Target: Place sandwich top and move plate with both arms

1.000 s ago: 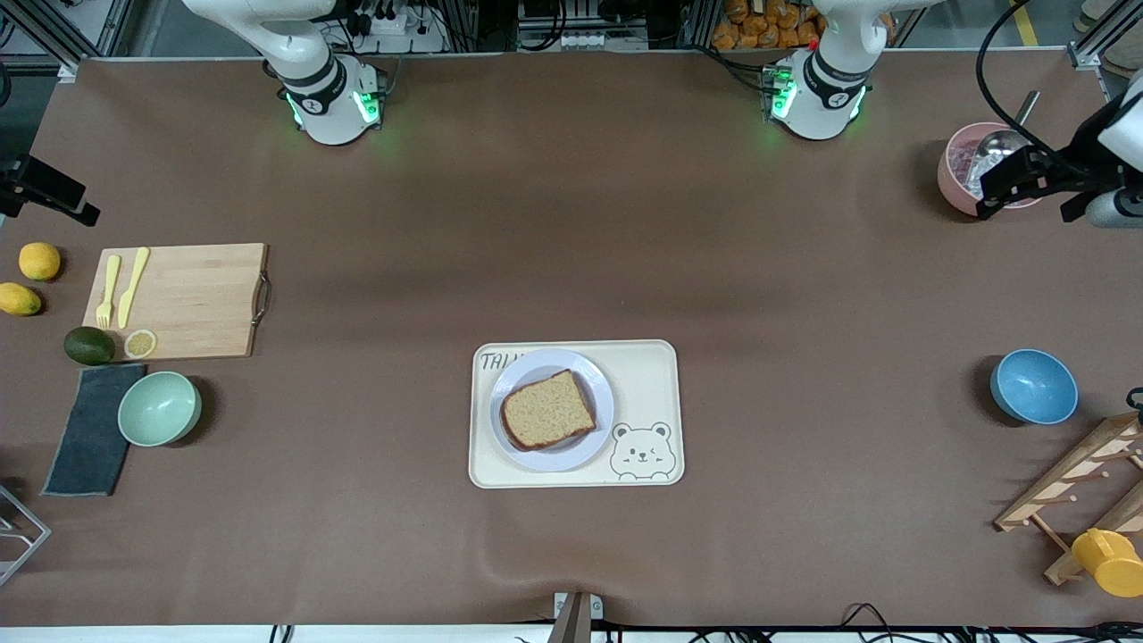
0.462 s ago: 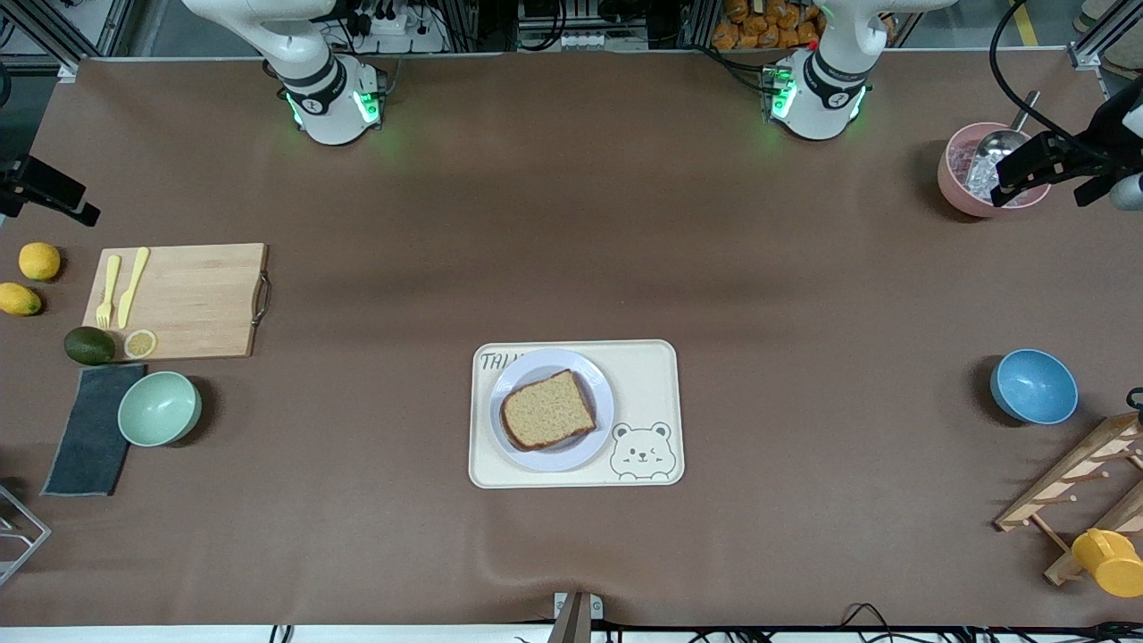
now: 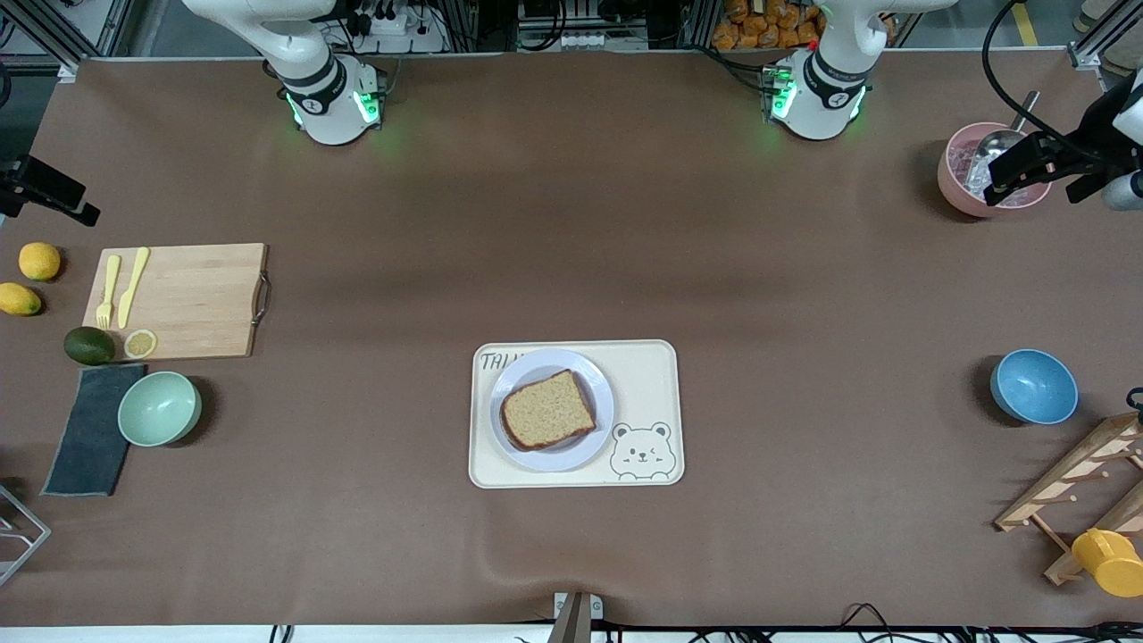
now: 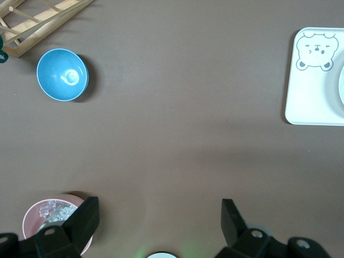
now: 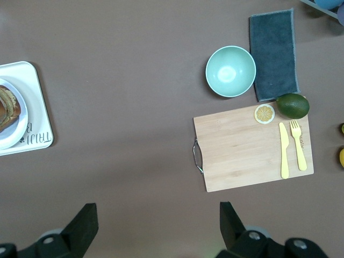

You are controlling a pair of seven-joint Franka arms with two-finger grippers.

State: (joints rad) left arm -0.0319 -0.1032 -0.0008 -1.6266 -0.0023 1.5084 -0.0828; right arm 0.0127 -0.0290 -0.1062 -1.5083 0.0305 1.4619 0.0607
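Note:
The sandwich top [image 3: 546,410], a light-brown bread slice with darker crust, lies on the pale round plate [image 3: 601,391]. The plate sits on the cream bear-printed tray [image 3: 647,375] in the middle of the table. What is under the slice is hidden. My left gripper [image 3: 1018,174] hangs open and empty, high over the pink bowl [image 3: 960,170]; its wrist view [image 4: 158,215] shows bare table between the fingers. My right gripper [image 3: 49,192] hangs open and empty, high at the right arm's end of the table; its wrist view [image 5: 157,215] shows an edge of the plate [image 5: 15,135] and slice [image 5: 8,110].
A wooden cutting board [image 3: 183,299] with a yellow fork and knife, a lemon slice, an avocado [image 3: 89,345], a green bowl [image 3: 160,408] and a grey cloth [image 3: 87,430] lie at the right arm's end. A blue bowl [image 3: 1034,386], wooden rack [image 3: 1080,473] and yellow cup [image 3: 1107,561] are at the left arm's end.
My left gripper has shifted a little over the pink bowl, toward the arm bases' side of the table. The right gripper, plate and bread have not moved.

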